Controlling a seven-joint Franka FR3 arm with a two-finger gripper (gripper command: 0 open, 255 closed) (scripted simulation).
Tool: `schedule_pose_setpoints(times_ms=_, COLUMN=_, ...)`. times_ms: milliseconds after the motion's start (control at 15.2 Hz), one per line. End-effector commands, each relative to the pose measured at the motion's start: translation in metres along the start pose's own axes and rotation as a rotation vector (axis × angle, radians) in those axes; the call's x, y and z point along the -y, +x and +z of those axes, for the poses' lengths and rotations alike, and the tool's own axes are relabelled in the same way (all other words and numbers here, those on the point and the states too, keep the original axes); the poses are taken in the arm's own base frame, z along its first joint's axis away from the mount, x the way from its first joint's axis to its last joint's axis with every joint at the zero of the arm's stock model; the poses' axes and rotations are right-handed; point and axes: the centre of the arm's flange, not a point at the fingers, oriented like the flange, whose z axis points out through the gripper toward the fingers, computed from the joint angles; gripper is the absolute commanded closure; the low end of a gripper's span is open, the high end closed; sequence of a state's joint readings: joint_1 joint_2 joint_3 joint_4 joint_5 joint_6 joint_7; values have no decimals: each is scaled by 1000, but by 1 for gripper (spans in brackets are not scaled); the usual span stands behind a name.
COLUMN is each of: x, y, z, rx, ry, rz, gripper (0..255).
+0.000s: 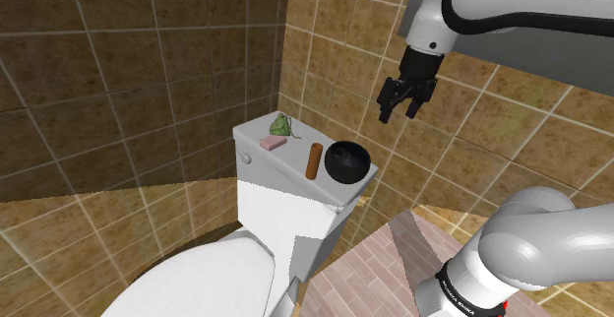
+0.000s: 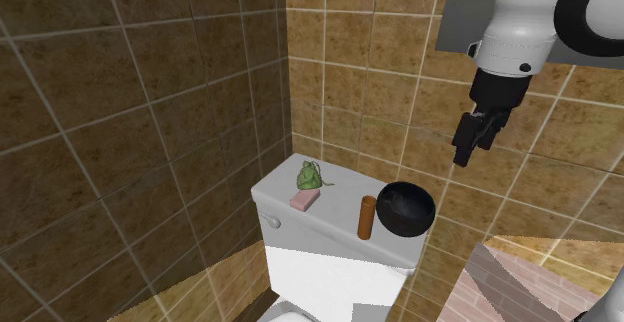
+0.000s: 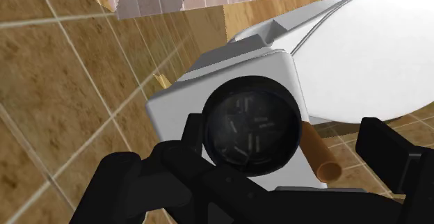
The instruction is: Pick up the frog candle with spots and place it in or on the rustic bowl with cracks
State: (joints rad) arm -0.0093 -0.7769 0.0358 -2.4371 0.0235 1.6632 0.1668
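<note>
The green spotted frog candle point(image 1: 282, 124) point(image 2: 312, 176) sits at the far end of the white toilet tank lid point(image 1: 285, 170). The dark, almost black bowl point(image 1: 347, 161) point(image 2: 407, 208) stands at the lid's other end, nearest the arm. My gripper point(image 1: 406, 105) point(image 2: 470, 145) hangs open in the air, above the bowl and off to the shoulder view's right. It holds nothing. In the wrist view the bowl point(image 3: 252, 124) lies between the spread fingers point(image 3: 393, 153), well below them, on the tank point(image 3: 174, 104).
A pink block point(image 1: 273, 143) point(image 2: 304, 200) lies beside the frog. A brown cylinder point(image 1: 314, 161) point(image 2: 366, 217) point(image 3: 318, 153) stands upright next to the bowl. Tiled walls close in behind and beside the tank. The white toilet seat point(image 1: 197, 276) lies in front.
</note>
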Motion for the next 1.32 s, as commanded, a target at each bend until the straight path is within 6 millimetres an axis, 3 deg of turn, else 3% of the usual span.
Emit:
schedule_pose_setpoints(times_ms=0, x=0, y=0, z=0, rx=0, ry=0, rz=0, gripper=0)
schedule_pose_setpoints(times_ms=660, x=-15, y=118, z=59, rx=-10, ry=112, rz=-158, gripper=0)
schedule_pose_setpoints(times_ms=1254, x=-7, y=225, z=112, rx=-19, ry=212, rz=-301, gripper=0)
